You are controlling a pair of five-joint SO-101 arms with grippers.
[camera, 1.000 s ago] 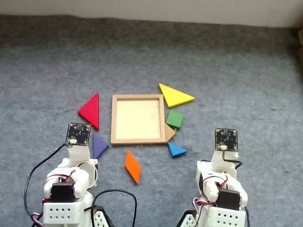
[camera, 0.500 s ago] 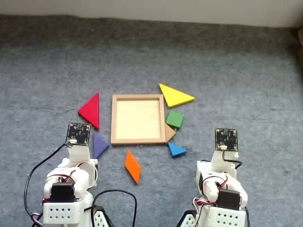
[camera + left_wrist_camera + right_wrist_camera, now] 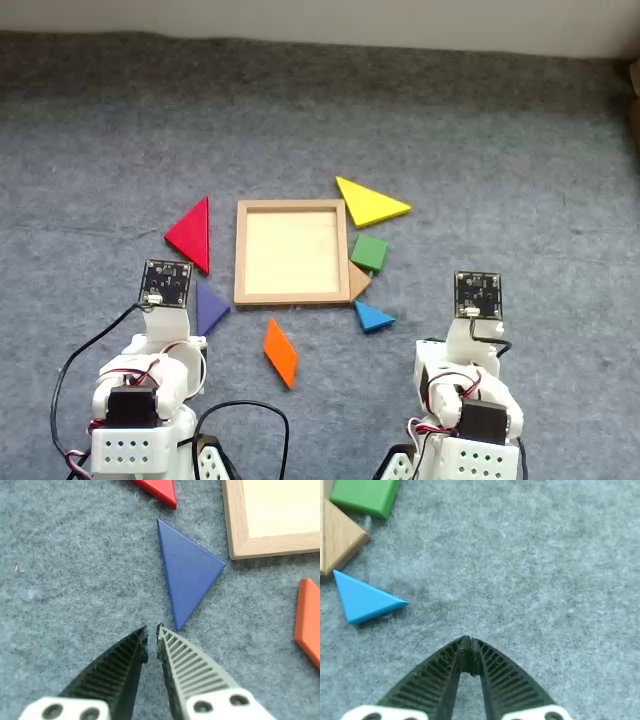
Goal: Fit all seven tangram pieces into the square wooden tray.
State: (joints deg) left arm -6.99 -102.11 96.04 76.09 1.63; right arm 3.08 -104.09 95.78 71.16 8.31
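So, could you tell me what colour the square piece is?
The square piece is green, clearest in the high view.

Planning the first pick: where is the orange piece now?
In the high view, the orange piece lies on the robot's side of the tray, nearer the left arm, just right of the purple triangle.

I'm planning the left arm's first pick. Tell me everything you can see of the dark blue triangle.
The dark blue triangle is a flat, single-coloured piece with three sharp corners and a matt painted look. It lies flat on the grey carpet, apart from the wooden tray corner, the red triangle and the orange piece. One corner ends close before the slightly open left gripper; nothing appears to touch it.
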